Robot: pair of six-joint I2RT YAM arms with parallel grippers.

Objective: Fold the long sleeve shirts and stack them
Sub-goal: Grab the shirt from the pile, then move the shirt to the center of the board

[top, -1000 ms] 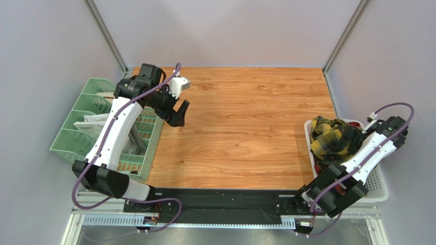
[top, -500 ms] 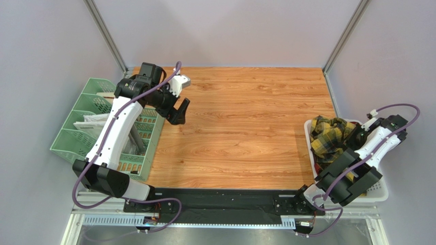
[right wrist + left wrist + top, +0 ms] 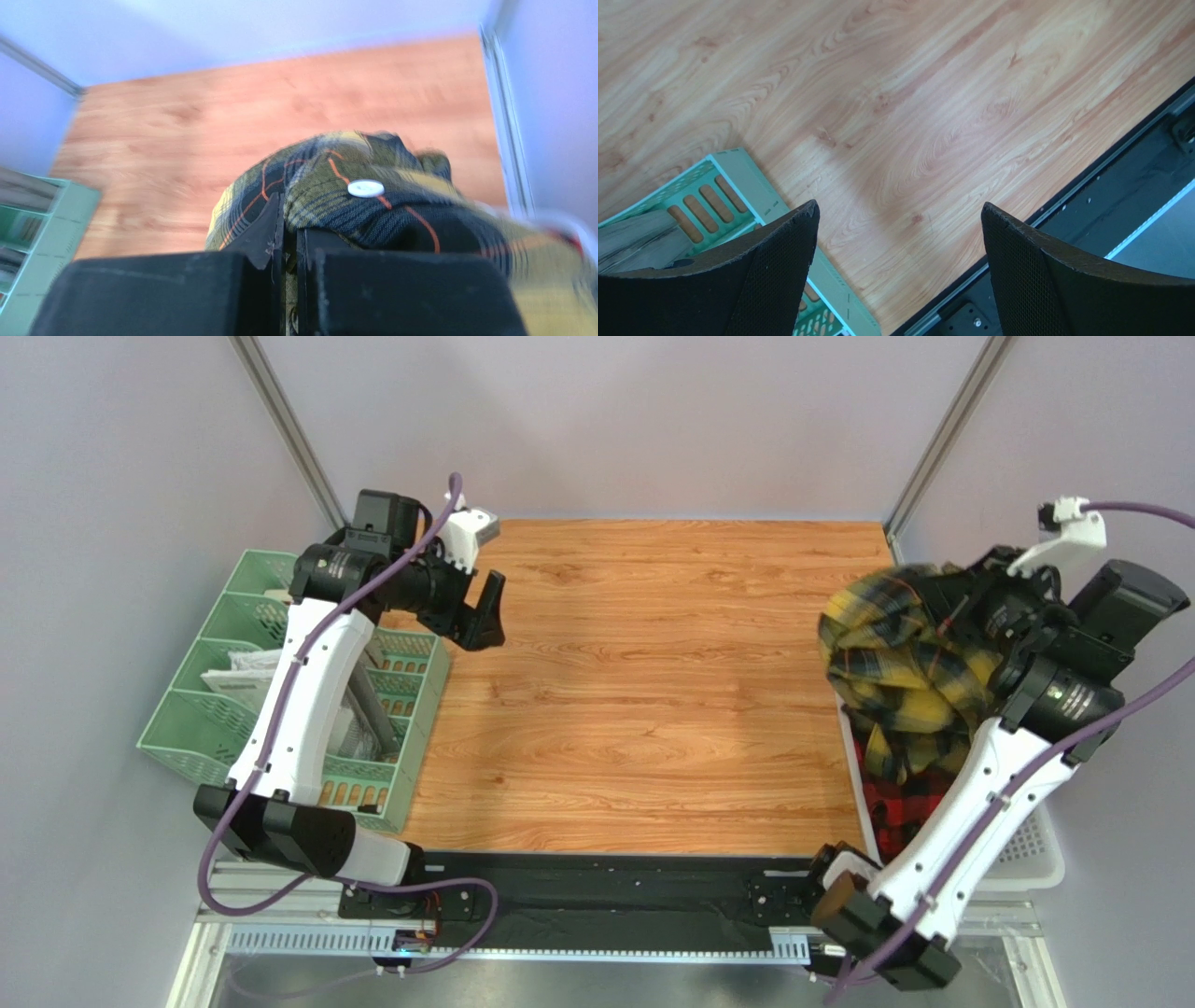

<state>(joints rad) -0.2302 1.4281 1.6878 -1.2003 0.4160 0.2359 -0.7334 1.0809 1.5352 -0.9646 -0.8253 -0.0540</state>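
The yellow-and-black checked shirt (image 3: 905,672) hangs bunched at the table's right edge, lifted above the white basket (image 3: 1031,857). My right gripper (image 3: 971,616) is shut on it; in the right wrist view the cloth (image 3: 365,192) with a white button is pinched between the closed jaws (image 3: 290,231). The red-and-black checked shirt (image 3: 902,812) lies in the basket under it, mostly hidden. My left gripper (image 3: 484,613) is open and empty, held above the wooden table (image 3: 631,700) near the green crate; its fingertips (image 3: 798,231) frame bare wood in the left wrist view.
A green slatted crate (image 3: 253,686) holding papers stands at the left of the table, its corner also in the left wrist view (image 3: 745,189). A black rail (image 3: 603,889) runs along the near edge. Metal frame posts stand at the back corners.
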